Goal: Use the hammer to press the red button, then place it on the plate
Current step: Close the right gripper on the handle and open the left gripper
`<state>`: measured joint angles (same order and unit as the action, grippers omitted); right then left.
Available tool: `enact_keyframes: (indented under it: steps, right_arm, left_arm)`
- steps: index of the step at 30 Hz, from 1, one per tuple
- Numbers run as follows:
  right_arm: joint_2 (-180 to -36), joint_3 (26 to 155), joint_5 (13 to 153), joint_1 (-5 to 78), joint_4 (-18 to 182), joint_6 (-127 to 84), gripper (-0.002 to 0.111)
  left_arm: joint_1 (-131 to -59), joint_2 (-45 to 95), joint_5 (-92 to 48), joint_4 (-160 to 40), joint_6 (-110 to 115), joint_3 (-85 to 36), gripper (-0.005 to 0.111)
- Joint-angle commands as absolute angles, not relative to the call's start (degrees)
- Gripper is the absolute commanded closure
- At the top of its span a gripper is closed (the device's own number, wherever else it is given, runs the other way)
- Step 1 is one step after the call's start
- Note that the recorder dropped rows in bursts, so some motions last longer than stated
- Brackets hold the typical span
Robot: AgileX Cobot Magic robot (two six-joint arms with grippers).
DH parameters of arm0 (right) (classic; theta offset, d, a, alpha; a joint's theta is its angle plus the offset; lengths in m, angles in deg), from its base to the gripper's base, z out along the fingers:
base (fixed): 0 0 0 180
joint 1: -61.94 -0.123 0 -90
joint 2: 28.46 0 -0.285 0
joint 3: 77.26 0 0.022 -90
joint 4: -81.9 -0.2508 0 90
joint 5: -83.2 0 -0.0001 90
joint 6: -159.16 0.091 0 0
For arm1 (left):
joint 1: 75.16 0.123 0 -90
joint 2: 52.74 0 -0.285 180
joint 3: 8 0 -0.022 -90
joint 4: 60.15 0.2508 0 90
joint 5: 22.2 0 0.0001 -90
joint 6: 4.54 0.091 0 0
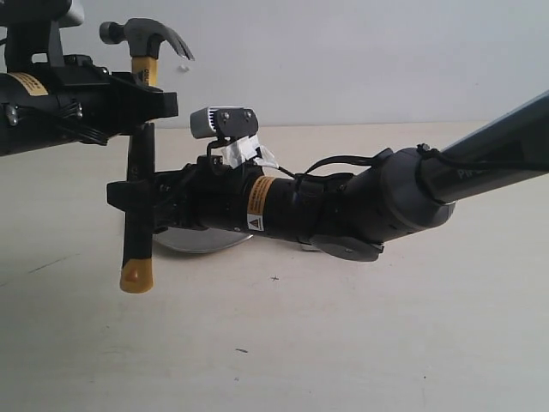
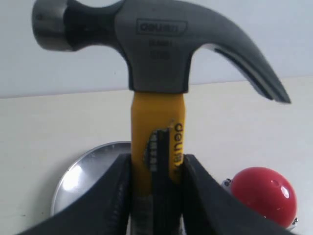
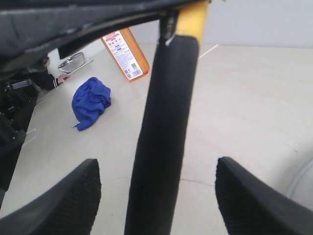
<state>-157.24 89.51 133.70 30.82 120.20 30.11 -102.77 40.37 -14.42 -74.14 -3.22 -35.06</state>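
Observation:
The hammer (image 1: 138,215) hangs upright in the air with its steel head (image 2: 156,44) on top and its yellow butt at the bottom. My left gripper (image 2: 156,196) is shut on the handle just below the yellow neck, and its place in the exterior view is top left (image 1: 147,103). My right gripper (image 3: 159,196) is open, its fingers (image 3: 63,200) standing apart on either side of the black lower handle (image 3: 166,137) without touching it. The plate (image 2: 88,171) lies on the table below, and the red button (image 2: 264,196) sits beside it. In the exterior view the right arm hides the button.
A blue cloth (image 3: 90,102), an orange bottle (image 3: 124,54) and a metal bowl (image 3: 73,62) sit farther off on the table. The right arm (image 1: 360,202) stretches low across the middle, over the plate (image 1: 202,241).

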Motion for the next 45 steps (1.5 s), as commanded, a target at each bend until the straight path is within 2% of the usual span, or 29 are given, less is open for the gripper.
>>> enact_keyframes:
  steps: [1,6,8,9,10,11,13,16,17,19,22,24,34,39,45]
  right_arm:
    - [-157.22,89.91,134.07,30.71,119.4,29.71,0.045]
    - [-157.22,89.91,134.07,30.71,117.7,29.71,0.051]
    - [-157.22,89.91,134.07,30.71,117.28,29.71,0.058]
    - [-157.22,89.91,133.82,30.71,117.28,29.71,0.07]
    - [-157.22,89.91,133.84,30.71,117.28,29.71,0.076]
    - [-157.22,89.91,133.41,30.71,117.4,29.81,0.093]
    - [-157.22,89.91,132.9,30.71,117.29,29.81,0.108]
    - [-157.22,89.91,132.57,30.71,116.81,29.94,0.108]
    - [-157.22,89.91,132.57,30.71,116.7,29.94,0.108]
    - [-157.22,89.91,132.57,30.71,116.7,29.94,0.108]
    - [-157.22,89.91,132.57,30.71,115.22,29.94,0.108]
    - [-157.22,89.91,132.57,30.71,113.2,30.07,0.108]
    - [-157.09,89.91,131.35,31.11,104.77,30.13,0.108]
    - [-154.81,89.91,125.09,33.64,103.53,28.27,0.108]
    - [-147.92,89.91,111.4,35.1,103.54,20.7,0.108]
  left_arm:
    - [-103.38,39.35,-10.09,-73.8,-3.48,-34.55,0.107]
    - [-104.26,39.35,-10.09,-73.8,-3.61,-34.55,0.107]
    - [-104.96,39.35,-10.09,-73.8,-3.61,-34.55,0.107]
    - [-105.08,39.35,-10.09,-73.8,-3.33,-34.55,0.107]
    - [-105.08,39.35,-10.09,-73.8,-3.33,-34.55,0.107]
    - [-105.08,39.35,-10.09,-73.8,-3.33,-34.55,0.107]
    - [-105.08,39.35,-9.87,-73.8,-3.35,-34.55,0.107]
    - [-105.08,39.35,-9.87,-73.8,-3.35,-34.55,0.105]
    - [-105.08,39.35,-9.87,-73.8,-3.35,-34.55,0.098]
    - [-105.08,39.35,-9.87,-73.8,-3.35,-34.55,0.074]
    - [-105.08,39.35,-9.74,-73.8,-2.28,-34.55,0.021]
    - [-104.76,39.35,-9.74,-73.92,1.26,-34.55,0.007]
    - [-99.61,36.86,-12.92,-74.03,3.37,-34.55,0.008]
    - [-94.88,33.47,-16.68,-74.03,3.88,-34.55,0.008]
    - [-93.95,31.94,-14.37,-74.03,5.83,-36.04,0.008]
